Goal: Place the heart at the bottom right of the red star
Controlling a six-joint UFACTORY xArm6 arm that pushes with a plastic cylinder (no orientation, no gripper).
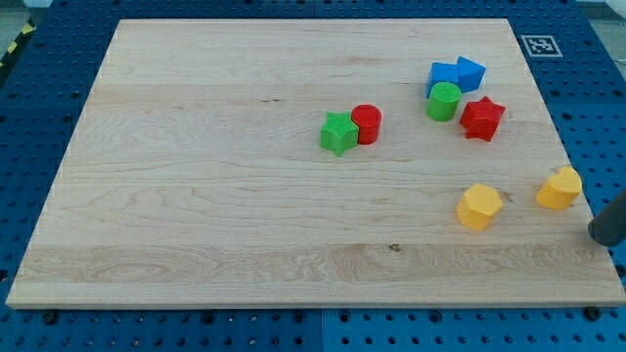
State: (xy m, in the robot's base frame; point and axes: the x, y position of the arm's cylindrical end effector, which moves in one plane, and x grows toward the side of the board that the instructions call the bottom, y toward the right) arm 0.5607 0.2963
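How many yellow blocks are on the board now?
2. The yellow heart lies near the view's right edge, just left of my tip. The yellow hexagon lies left of it, below the red star. None seems hidden.

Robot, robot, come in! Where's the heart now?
My tip right of yellow heart, not touching. Heart already lower right of red star. Nothing between.

Bright, even overhead light; short soft shadows under the blocks; sharp focus; no glare
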